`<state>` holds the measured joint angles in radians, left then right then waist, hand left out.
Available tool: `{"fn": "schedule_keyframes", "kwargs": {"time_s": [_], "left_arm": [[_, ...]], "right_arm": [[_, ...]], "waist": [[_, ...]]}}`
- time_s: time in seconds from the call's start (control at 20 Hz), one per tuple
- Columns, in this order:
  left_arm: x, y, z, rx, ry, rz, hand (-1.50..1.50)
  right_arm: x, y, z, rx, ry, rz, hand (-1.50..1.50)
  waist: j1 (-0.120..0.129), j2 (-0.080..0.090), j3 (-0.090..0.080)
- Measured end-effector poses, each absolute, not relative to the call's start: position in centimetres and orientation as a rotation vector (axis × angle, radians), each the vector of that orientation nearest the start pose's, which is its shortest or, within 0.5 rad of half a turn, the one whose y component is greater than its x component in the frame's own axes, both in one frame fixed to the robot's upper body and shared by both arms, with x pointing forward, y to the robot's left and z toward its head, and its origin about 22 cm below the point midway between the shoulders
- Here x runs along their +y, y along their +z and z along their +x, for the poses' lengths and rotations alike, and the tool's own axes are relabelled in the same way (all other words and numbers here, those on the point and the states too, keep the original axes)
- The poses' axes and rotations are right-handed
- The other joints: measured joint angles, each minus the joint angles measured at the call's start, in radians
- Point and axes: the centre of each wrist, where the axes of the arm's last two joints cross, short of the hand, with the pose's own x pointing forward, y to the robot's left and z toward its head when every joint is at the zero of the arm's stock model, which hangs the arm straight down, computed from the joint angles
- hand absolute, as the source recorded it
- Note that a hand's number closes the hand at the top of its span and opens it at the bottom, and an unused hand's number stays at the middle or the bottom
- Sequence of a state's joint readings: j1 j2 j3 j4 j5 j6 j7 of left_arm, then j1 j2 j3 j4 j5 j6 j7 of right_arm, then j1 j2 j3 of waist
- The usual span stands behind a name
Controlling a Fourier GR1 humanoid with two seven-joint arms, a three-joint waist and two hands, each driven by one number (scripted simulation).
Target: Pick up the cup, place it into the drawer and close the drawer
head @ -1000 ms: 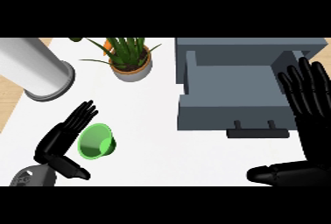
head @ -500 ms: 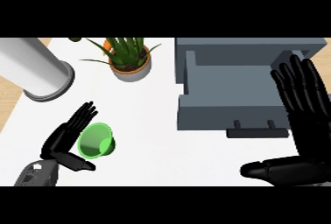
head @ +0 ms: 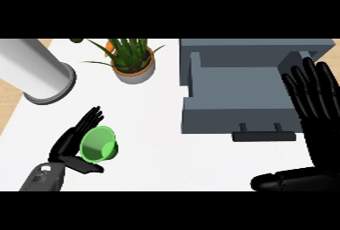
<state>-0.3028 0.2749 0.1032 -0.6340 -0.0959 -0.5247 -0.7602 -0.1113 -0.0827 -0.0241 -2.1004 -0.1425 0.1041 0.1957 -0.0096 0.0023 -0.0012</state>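
closing in on the cup

my left hand (head: 72,143) is low at the near left of the counter (head: 159,155), with the green cup (head: 100,143) right against it. the cup is upright, its mouth facing up. my fingers run straight along its left side and my thumb sits just under it, so the hand is released and cradling, not clenched round the cup yet. i judge this as the grasping step, with the lift not yet begun.

my right hand (head: 324,148) rests at the right edge, fingers straight up, holding nothing.

further out, the grey drawer (head: 232,114) stands pulled open, its handle (head: 263,135) facing me and its inside bare. it is well apart from the cup, to the right.

next i need to curl fingers and thumb round the cup, raise it, carry it right over the front wall, set it inside, then push the handle in.

at the far side stand a potted plant (head: 133,63) and a grey cylinder (head: 36,72), both off my path.
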Motion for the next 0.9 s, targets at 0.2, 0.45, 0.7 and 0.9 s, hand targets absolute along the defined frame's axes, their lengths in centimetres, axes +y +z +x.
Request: {"fn": "schedule_keyframes", "kwargs": {"time_s": [0.2,0.45,0.7,0.9], "left_arm": [[33.0,-11.4,26.8,-1.592,-0.334,-0.34,-1.5],[33.2,-11.7,26.8,-1.585,-0.33,-0.356,-1.5],[32.1,-12.2,27.0,-1.581,-0.302,-0.384,-1.5],[32.2,-12.1,27.6,-1.561,-0.282,-0.4,-1.5]], "right_arm": [[-23.0,14.9,22.6,-2.002,0.14,0.165,-1.5],[-23.2,14.5,22.5,-2.008,0.14,0.171,-1.5],[-23.5,14.6,22.5,-2.001,0.153,0.169,-1.5],[-23.4,14.6,22.1,-2.0,0.151,0.183,-1.5]], "waist": [[0.0,0.001,0.0],[-0.002,0.001,0.0],[-0.002,0.001,0.0],[-0.006,0.002,-0.001]]}}
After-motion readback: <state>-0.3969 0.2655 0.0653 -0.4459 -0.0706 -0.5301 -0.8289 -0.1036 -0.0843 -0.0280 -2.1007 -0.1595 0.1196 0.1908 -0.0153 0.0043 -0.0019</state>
